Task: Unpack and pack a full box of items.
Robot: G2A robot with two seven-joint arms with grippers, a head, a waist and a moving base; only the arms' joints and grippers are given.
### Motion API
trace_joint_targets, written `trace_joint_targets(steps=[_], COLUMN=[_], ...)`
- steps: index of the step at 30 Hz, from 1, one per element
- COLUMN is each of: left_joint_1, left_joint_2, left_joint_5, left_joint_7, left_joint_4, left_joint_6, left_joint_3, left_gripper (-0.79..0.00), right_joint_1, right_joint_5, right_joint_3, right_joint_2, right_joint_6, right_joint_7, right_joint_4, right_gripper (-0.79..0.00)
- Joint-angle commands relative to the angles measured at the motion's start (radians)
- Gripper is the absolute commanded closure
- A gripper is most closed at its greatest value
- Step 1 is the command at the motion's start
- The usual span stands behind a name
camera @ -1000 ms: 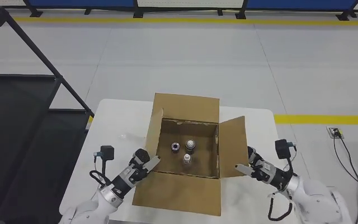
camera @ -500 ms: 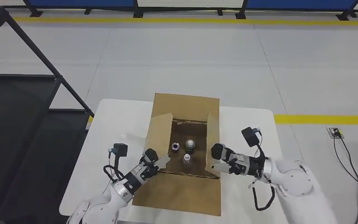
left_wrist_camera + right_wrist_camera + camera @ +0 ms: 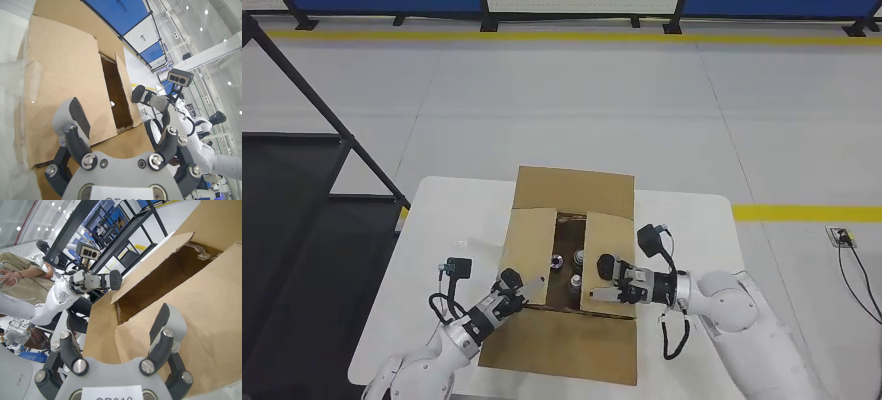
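We find the left gripper with fingers spread, one pad against the left flap of the cardboard box; the right gripper, likewise spread, presses on the right flap; both flaps lean inward, and we glimpse small bottles through the gap between them; the box stands mid-table.

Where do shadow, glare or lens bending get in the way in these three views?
Top view: even light, but the box interior lies in shadow, so the items in the gap between its flaps are dim. Left wrist view: the box's inside is nearly black, ceiling lamps show as bright spots, wall panels bow. Right wrist view: the rack leans steeply.
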Motion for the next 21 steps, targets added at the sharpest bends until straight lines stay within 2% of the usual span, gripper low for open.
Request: trace_joint_targets(steps=[1, 10, 21], left_joint_1=[-0.008, -0.03, -0.037], left_joint_2=[0.0, 0.001, 0.001], left_joint_5=[0.0, -0.003, -0.003], left_joint_7=[-0.003, -0.026, -0.012], left_joint_4=[0.006, 0.028, 0.045], left_joint_6=[0.007, 0.02, 0.019], left_joint_3=[0.005, 0.021, 0.034], left_gripper=[-0.785, -0.785, -0.785], right_joint_1=[0.005, -0.007, -0.014], right_joint_5=[-0.051, -0.212, -0.202], right_joint_3=[-0.011, -0.063, -0.065], right_joint_2=[-0.001, 0.0, 0.011], right_joint_6=[0.025, 0.003, 0.006], right_joint_7=[-0.031, -0.099, -0.114], right_joint_4=[-0.001, -0.053, -0.072], right_gripper=[-0.785, -0.785, -0.785])
